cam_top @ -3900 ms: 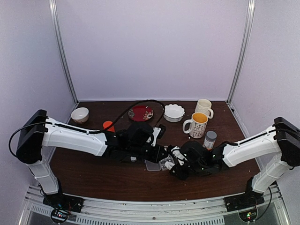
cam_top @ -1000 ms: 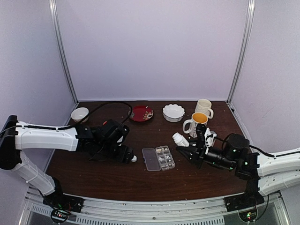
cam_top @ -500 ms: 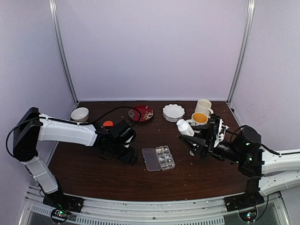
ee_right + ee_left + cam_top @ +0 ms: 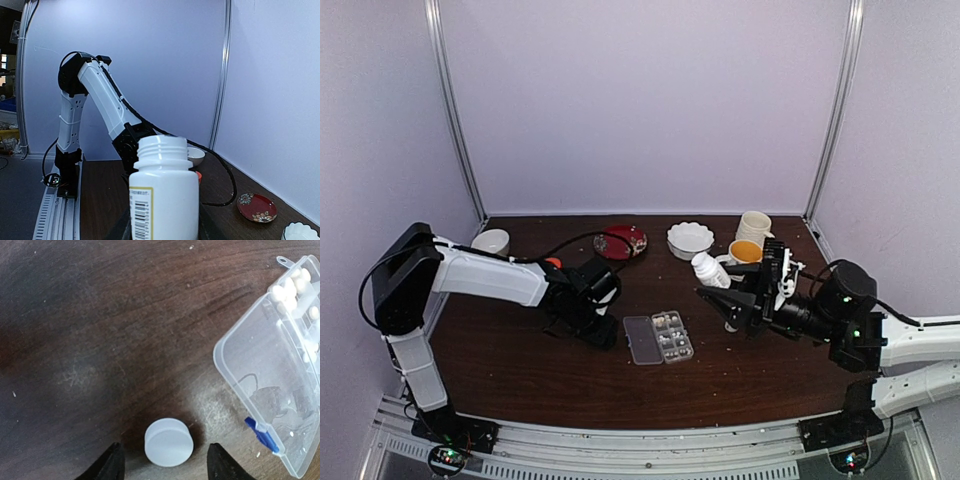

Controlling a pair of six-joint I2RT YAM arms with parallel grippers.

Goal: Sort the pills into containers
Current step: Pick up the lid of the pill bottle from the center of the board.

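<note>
Resting in the cells of the clear pill box (image 4: 672,336), the pills (image 4: 289,289) appeared as small whitish lumps; the exact cells could not be told. The box lay near the middle of the brown table (image 4: 520,375), with its lid (image 4: 640,340) folded open and flat on the left side. Just left of the lid, a round white cap (image 4: 168,442) lay on the table. The left claw (image 4: 166,466) stood low over this cap with its jaws apart, one finger on each side, neither touching it. To the right of the box, the right claw (image 4: 717,292) was raised off the table and gripped a white bottle (image 4: 162,195) by its body. The bottle's threaded neck was uncapped. Farther back stood a yellow-lined mug (image 4: 745,253), a white bowl (image 4: 690,240) and a red plate (image 4: 621,241).
</note>
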